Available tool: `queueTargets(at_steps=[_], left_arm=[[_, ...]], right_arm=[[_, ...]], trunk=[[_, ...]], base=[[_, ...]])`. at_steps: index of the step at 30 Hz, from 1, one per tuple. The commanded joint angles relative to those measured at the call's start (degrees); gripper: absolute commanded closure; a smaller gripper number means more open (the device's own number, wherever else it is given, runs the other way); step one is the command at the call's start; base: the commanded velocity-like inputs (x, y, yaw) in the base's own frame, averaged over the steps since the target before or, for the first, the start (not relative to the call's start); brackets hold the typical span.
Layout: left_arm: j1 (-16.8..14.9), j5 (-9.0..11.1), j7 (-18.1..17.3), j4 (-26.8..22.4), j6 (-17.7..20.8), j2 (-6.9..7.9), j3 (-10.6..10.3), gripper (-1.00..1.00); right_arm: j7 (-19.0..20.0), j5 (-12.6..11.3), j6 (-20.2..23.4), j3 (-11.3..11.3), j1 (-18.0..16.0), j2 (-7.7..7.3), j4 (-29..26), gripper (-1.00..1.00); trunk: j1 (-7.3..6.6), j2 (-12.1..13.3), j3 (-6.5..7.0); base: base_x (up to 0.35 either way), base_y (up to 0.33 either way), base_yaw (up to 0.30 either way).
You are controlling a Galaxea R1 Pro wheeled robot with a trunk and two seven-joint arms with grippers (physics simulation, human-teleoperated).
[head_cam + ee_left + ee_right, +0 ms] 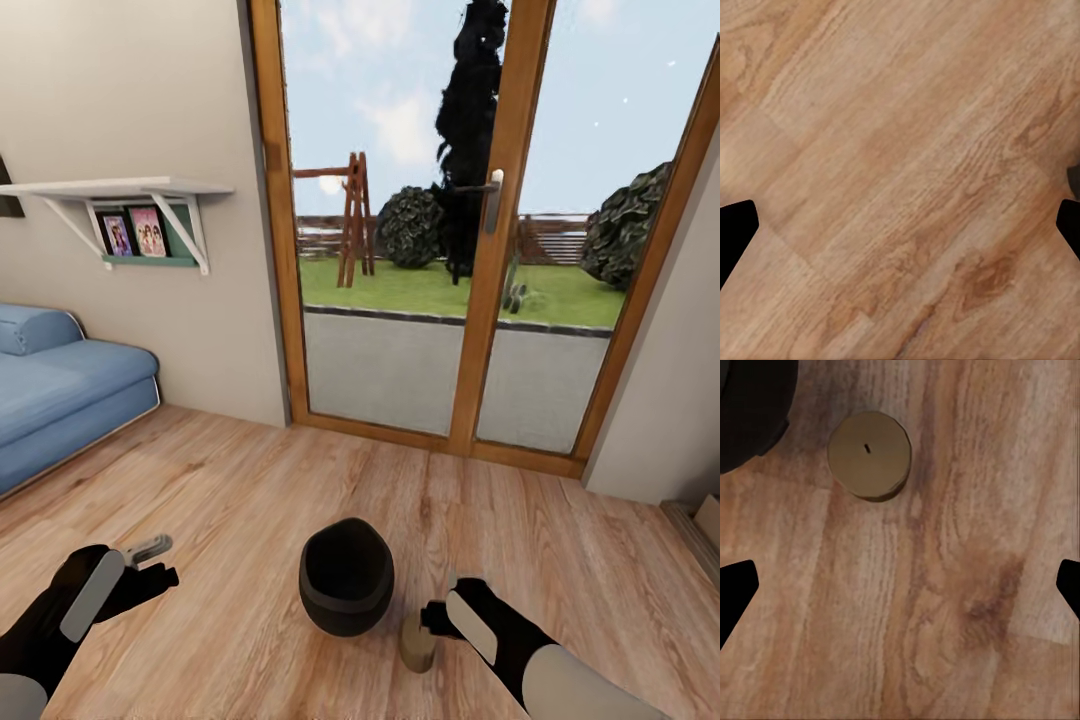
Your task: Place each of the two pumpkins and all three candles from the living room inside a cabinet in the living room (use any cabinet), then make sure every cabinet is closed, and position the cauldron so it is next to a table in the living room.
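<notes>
The black cauldron point(345, 575) stands upright on the wood floor, between my two arms. A stubby beige candle point(417, 642) stands just right of it, close to my right gripper point(433, 617). In the right wrist view the candle point(870, 454) with its tiny wick sits on the floor beyond the open right gripper point(900, 585), and the cauldron's dark side point(750, 405) fills a corner. Nothing is between those fingers. My left gripper point(155, 563) hovers open over bare floor, left of the cauldron; the left wrist view has the left gripper point(900, 225) above plain planks. Pumpkins and cabinet are out of view.
A tall wood-framed glass door point(450, 250) to a garden lies straight ahead. A blue sofa point(60, 390) stands at the left under a white wall shelf point(120, 188) with photos. A wall corner point(660, 400) juts in at the right.
</notes>
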Motion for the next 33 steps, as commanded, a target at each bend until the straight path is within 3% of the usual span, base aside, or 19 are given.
queueTargets(at_steps=[1, 5, 11, 14, 17, 19, 20, 24, 27, 33], left_arm=[[0.0, 0.59, 0.49, -0.1, 0.17, 0.03, 0.06, -1.0], [0.18, 0.6, 0.46, -0.22, 1.18, 0.13, 0.75, -1.0], [0.25, 0.59, 0.38, -0.32, 4.01, 0.18, 5.87, -1.0], [0.25, 0.57, 0.37, -0.32, 4.14, 0.21, 6.69, -1.0], [0.25, 0.75, -0.38, -0.32, 4.38, 0.55, 9.24, -1.0], [0.25, 0.79, -1.14, -0.31, 4.42, 1.16, 10.96, -1.0], [0.25, 0.89, -2.04, -0.27, 4.45, 2.1, 12.78, -1.0], [0.29, 1.04, -4.83, -0.17, 4.47, 3.75, 15.66, -1.0], [0.32, 1.01, -6.48, 0.09, 4.47, 4.03, 16.31, -1.0], [0.34, 0.84, -7.08, 0.28, 4.41, 2.98, 15.91, -1.0]], right_arm=[[-0.51, 0.01, -0.04, 0.4, -0.06, -0.03, -0.09, -1.0], [-0.51, 1.0, -1.41, 0.4, -0.06, 0.04, -0.09, -1.0], [-0.51, 1.25, -2.04, 0.41, -0.06, 0.08, -0.09, -1.0], [-0.51, 1.26, -2.11, 0.4, -0.06, 0.08, -0.09, -1.0], [-0.51, 1.27, -2.16, 0.44, -0.06, 0.08, -0.09, -1.0], [-0.51, 1.27, -2.16, 0.43, -0.06, 0.08, -0.09, -1.0], [-0.51, 1.27, -2.17, 0.46, -0.06, 0.08, -0.09, -1.0], [-0.51, 1.27, -2.17, 0.47, -0.06, 0.08, -0.09, -1.0], [-0.51, 1.27, -2.17, 0.48, -0.06, 0.08, -0.09, -1.0], [-0.44, 1.29, -2.17, 0.48, -0.06, 0.08, -0.09, -1.0]], trunk=[[0.21, -0.44, -0.25], [1.09, -2.05, -0.96], [2.41, -4.45, -2.04], [3.07, -5.66, -2.58], [3.73, -6.86, -3.12], [4.17, -7.66, -3.48], [4.39, -8.06, -3.66], [4.68, -8.5, -4.5], [4.76, -8.54, -5.16], [4.92, -8.63, -6.49]], base=[[0.0, 0.0, 0.0], [0.0, 0.0, 0.0], [0.0, 0.0, 0.0], [0.0, 0.0, 0.0], [0.0, 0.0, 0.0], [0.0, 0.0, 0.0], [0.0, 0.0, 0.0], [0.0, 0.0, 0.0], [0.0, 0.0, 0.0], [0.0, 0.0, 0.0]])
